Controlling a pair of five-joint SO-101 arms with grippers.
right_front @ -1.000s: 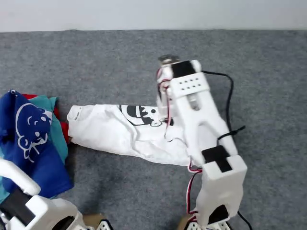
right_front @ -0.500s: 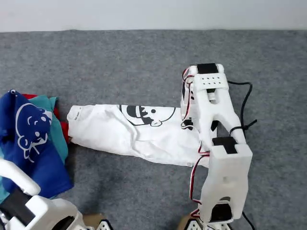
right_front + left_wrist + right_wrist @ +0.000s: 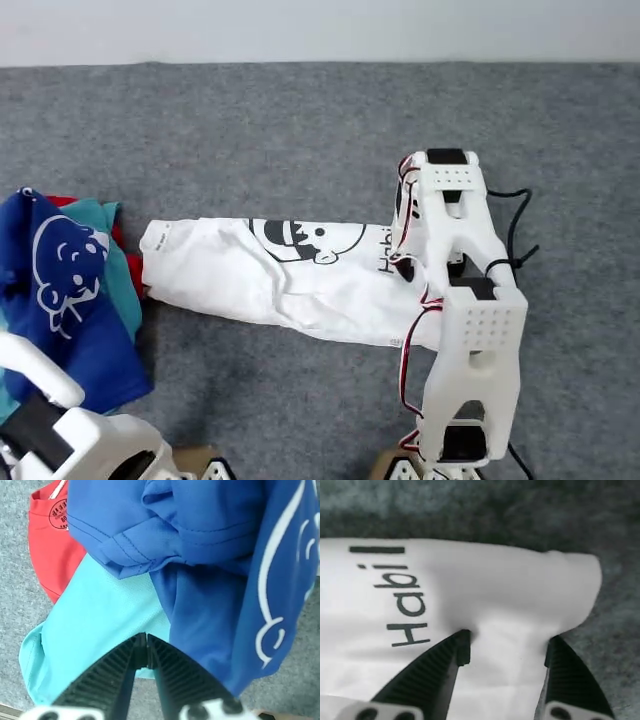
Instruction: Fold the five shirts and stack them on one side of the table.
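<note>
Shirt point(image 3: 270, 278), white, long axis sideways, neck toward stack point(image 3: 70, 300)

Robot lab: grey felt-covered table point(image 3: 200, 120)

The counter point(image 3: 250, 130) is covered in grey cloth that looks rough and fuzzy, like carpet. The white shirt point(image 3: 270, 275) is soft, smooth cloth with flat black print. The blue shirt point(image 3: 200, 605) is thin cloth with sewn seams and white print. The teal shirt point(image 3: 100, 625) has tiny dots like a net. The red shirt point(image 3: 50, 555) is plain matt cloth. My right arm point(image 3: 470, 330) is matt white plastic. My right pincer point(image 3: 507, 650) and my left pincer point(image 3: 146, 647) have black plastic fingers with little ridges.
</note>
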